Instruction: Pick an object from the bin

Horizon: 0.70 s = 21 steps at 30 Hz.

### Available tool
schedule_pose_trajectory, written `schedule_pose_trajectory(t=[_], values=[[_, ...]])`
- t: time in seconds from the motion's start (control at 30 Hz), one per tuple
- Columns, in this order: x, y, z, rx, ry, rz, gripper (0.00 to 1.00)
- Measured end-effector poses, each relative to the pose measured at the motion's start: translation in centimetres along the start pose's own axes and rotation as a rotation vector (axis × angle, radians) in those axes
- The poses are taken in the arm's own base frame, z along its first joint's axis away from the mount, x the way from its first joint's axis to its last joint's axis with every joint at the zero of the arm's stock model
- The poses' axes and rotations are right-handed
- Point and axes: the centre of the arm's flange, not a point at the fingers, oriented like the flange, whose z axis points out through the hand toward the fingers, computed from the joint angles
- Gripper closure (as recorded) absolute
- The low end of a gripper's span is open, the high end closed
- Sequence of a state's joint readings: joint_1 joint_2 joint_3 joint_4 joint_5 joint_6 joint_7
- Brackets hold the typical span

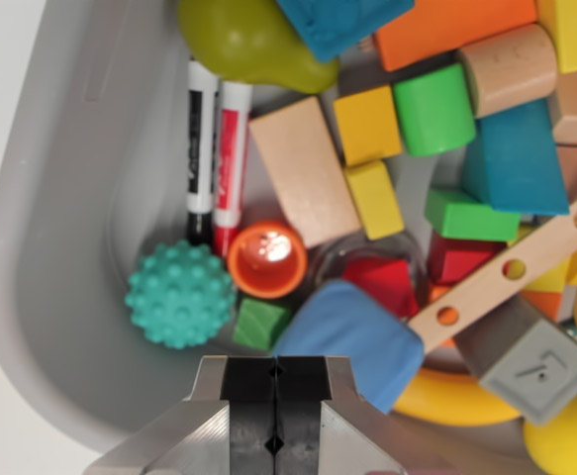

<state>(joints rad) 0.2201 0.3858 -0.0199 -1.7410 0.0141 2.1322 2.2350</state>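
Wrist view, looking down into a grey bin (41, 247) crowded with toys. At the wrist view's left: curved grey wall and bare floor of the bin. Next rightward: two markers lying side by side, one black (201, 148) and one red (232, 158), caps pointing toward the lower edge. Below them: teal spiky ball (180, 294), just beside an orange cup (267, 259) with its mouth facing the camera. Above the markers, at the top edge: green pear (248, 42). Toward the centre: plain wooden block (303, 168) lying tilted, small green cube (260, 324) and soft blue block (352, 336) beneath it, two yellow blocks (370, 158) alongside. Further right: green cylinder (434, 109), red block (382, 284), blue wedge (516, 158), wooden strip with holes (516, 267) lying diagonally across several pieces, grey cube (530, 361) and yellow ball (456, 401) near the lower right.

Bottom centre: gripper (276, 406), black pads pressed together with no gap visible, nothing held, positioned above the bin's contents just below the green cube and blue block.
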Motion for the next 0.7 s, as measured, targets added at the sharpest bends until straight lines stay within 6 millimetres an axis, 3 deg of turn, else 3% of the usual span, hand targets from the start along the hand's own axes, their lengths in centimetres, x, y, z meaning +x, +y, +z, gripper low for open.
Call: schedule_pose_trajectory(t=[0.37,0.7], values=[[0.0,0.0,-3.0,-0.002,0.001,0.0,1.0],[0.0,0.0,-4.3,-0.003,0.001,0.001,1.0]])
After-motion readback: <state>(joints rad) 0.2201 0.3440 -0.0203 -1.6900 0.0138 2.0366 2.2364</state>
